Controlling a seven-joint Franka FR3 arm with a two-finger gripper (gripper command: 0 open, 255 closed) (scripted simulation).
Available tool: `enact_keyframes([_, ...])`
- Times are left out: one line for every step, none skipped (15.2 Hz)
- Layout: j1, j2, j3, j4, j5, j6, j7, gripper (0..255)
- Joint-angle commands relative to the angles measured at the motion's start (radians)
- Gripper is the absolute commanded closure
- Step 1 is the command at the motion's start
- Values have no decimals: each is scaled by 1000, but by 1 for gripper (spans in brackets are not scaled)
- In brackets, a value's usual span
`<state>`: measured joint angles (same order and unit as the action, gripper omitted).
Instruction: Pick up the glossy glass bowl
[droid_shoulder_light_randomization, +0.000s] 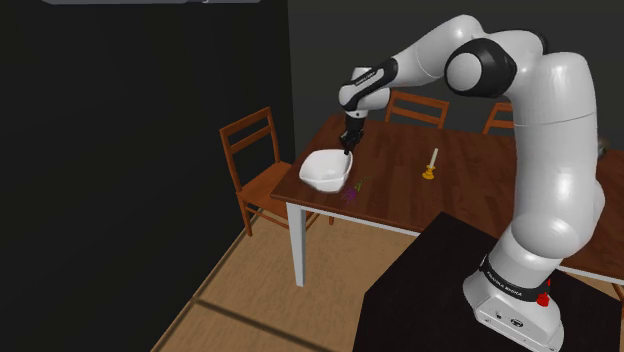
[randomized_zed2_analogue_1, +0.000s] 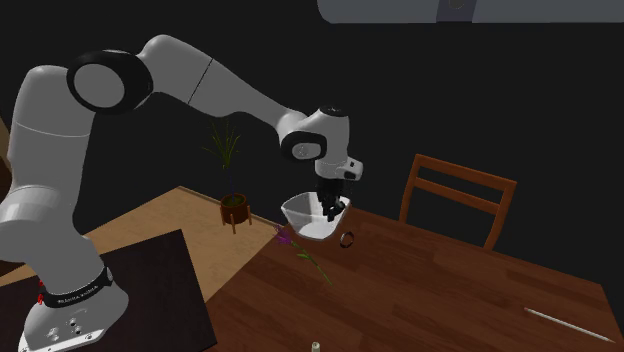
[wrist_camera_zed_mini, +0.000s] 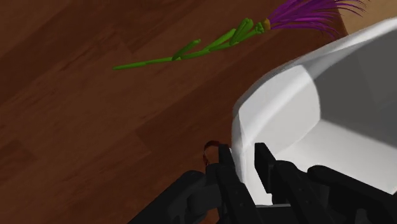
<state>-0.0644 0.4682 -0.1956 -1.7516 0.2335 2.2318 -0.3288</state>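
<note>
My gripper (wrist_camera_zed_mini: 243, 154) pinches the bowl (wrist_camera_zed_mini: 331, 108) by one rim wall; so off-centre, it could swivel or slip onto the table (wrist_camera_zed_mini: 76, 140) when lifted.

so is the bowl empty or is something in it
Empty: the bowl shows a bare white inside in the wrist view, with the gripper clasping its rim.

Shoulder camera: set behind the stand (droid_shoulder_light_randomization: 420, 300), which sits at 5 o'clock, looking down across the counter (droid_shoulder_light_randomization: 400, 190) toward 11 o'clock. Second exterior camera: nearer, low over the counter, with the stand at 8 o'clock. Wrist camera: close above the wood. All three share the white bowl (droid_shoulder_light_randomization: 322, 170) and purple flower (droid_shoulder_light_randomization: 350, 192).
</note>
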Motion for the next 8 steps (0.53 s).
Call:
enact_keyframes([2, -15, -3, 8, -6, -22, 6, 255])
enact_keyframes([3, -21, -4, 12, -8, -32, 8, 255])
enact_keyframes([3, -28, -5, 16, -11, -43, 11, 255])
enact_keyframes([4, -34, -6, 21, -13, -53, 13, 255])
enact_keyframes([4, -41, -8, 25, -16, -64, 16, 255])
enact_keyframes([5, -47, -9, 30, -18, -75, 18, 255])
enact_keyframes([5, -48, -9, 31, -19, -76, 18, 255])
enact_keyframes([5, -48, -9, 31, -19, -76, 18, 255])
